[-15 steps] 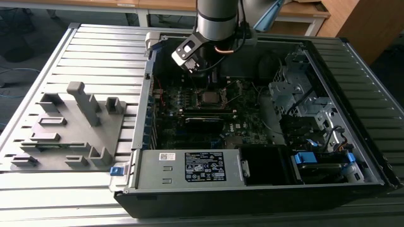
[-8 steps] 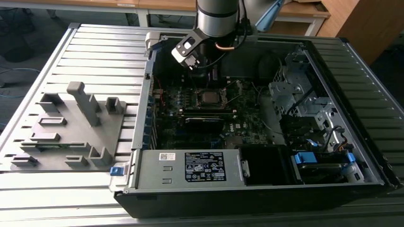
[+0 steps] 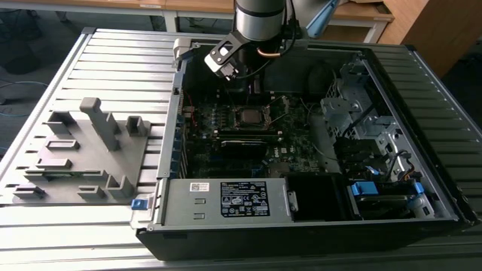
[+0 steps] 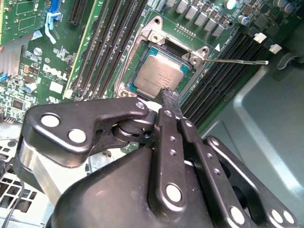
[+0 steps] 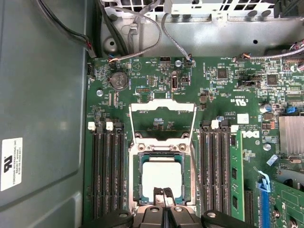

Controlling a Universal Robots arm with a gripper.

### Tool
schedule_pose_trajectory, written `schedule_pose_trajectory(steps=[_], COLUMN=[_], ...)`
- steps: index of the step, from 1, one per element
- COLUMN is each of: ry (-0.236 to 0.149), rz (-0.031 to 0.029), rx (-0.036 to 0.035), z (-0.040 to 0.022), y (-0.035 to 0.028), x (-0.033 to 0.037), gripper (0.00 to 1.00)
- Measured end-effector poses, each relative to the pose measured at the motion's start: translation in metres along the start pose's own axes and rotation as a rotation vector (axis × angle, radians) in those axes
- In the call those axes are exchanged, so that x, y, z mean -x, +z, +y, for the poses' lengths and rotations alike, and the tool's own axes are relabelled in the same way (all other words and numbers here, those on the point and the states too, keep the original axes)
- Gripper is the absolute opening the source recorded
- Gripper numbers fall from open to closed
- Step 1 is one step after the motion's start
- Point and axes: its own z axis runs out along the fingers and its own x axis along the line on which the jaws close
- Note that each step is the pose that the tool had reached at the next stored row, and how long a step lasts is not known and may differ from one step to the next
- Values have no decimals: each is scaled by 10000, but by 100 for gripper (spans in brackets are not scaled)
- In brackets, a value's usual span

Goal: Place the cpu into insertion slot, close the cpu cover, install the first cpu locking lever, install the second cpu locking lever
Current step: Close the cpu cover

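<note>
The cpu (image 5: 162,176) is sitting flat in its socket on the green motherboard (image 5: 223,85). It's a dull grey metal square, face up, and looks level as far as I can tell. The end effector (image 5: 164,192) is above it with its fingers pinched together and nothing between them. In the second wrist view the black fingertips (image 4: 169,97) overlap the chip's edge but hover above it, not touching.

The cpu cover (image 5: 162,107) is flipped open on the side of the socket away from the end effector, and you can see board through its cut-out. A thin wire lever (image 4: 237,61) pokes out sideways from a socket corner. Black memory slots (image 5: 107,175) run along both sides.

It's all inside an open computer case (image 3: 421,169) lying on a slatted metal bench (image 3: 113,62). There's a grey fixture block (image 3: 83,152) on the exterior view's left.
</note>
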Motion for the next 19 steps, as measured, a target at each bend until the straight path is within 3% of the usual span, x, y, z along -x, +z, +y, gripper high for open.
schedule_pose_trajectory(steps=[3,7,19], ry=[-1,9,10], rz=[-2,-10,-8], rx=[-8,-220,-230], z=[0,1,4], y=[-3,-1,-46], x=[0,0,-2], gripper=[11,11,11])
